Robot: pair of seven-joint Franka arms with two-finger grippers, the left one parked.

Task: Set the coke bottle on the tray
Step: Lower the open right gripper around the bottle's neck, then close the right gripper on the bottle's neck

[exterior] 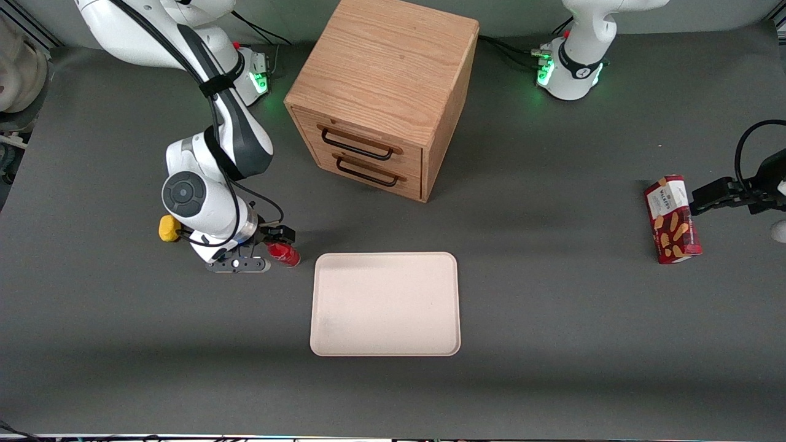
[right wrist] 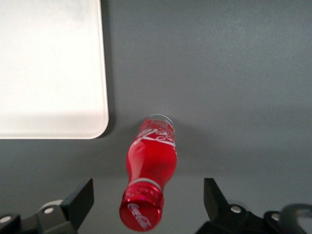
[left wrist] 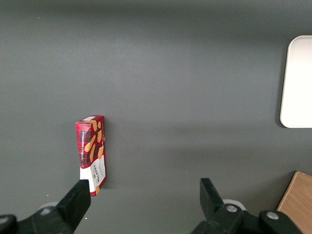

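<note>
Cream-pink, the tray (exterior: 385, 304) lies flat on the grey table (exterior: 552, 344). Just off one of its corners stands the coke bottle (right wrist: 148, 170), upright on the table and clear of the rim. Above it hangs the gripper (right wrist: 146, 207), fingers (right wrist: 80, 200) spread wide, the red cap between them, untouched.

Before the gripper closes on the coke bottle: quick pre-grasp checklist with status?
1. Gripper open: ok, fingers spread wide.
2. Coke bottle between the fingers: ok, standing upright on the table, beside the tray.
3. Height right for the grasp: cannot tell.
4. Tray free to receive it: ok, nothing on it.
5. Yellow object near the wrist touching anything: only the arm it is fixed to.
</note>
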